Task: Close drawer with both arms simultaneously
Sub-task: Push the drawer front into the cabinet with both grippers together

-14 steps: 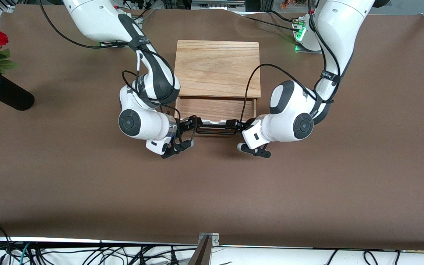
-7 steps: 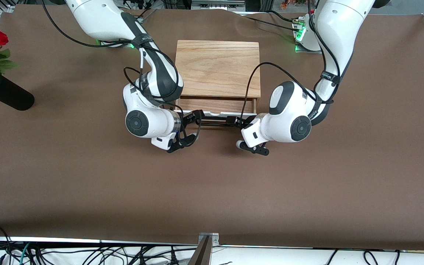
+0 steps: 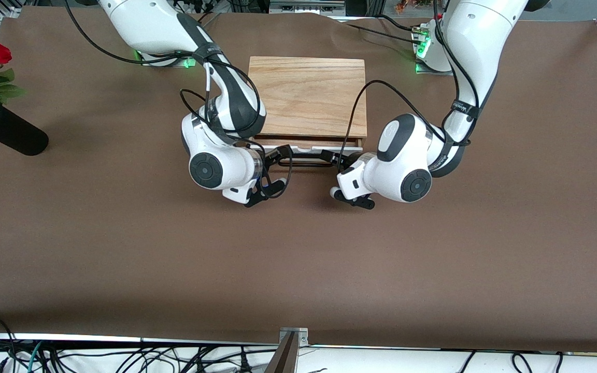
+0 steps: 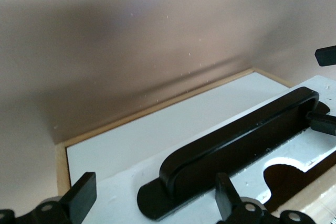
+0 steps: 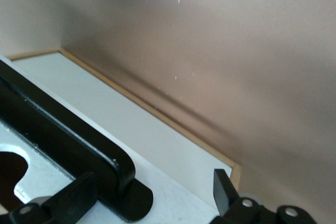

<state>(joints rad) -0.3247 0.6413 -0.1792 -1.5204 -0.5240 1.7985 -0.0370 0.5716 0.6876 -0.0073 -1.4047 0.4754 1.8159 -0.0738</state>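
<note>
Light-wood drawer (image 3: 306, 142) barely open; left claw (image 3: 336, 157), right claw (image 3: 276, 154) spread, straddling handle (image 3: 306, 155) ends.

Left gripper (image 4: 152, 203) open, straddling black handle (image 4: 236, 142) on drawer (image 4: 157, 135).

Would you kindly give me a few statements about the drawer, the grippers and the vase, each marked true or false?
1. The drawer is fully shut. False: a thin strip of its inside shows.
2. The left gripper has open fingers either side of the black handle. True.
3. The right gripper is over the box top. False: it is at the drawer's white front panel.
4. A black vase with red roses lies toward the right arm's end of the table. True.
</note>
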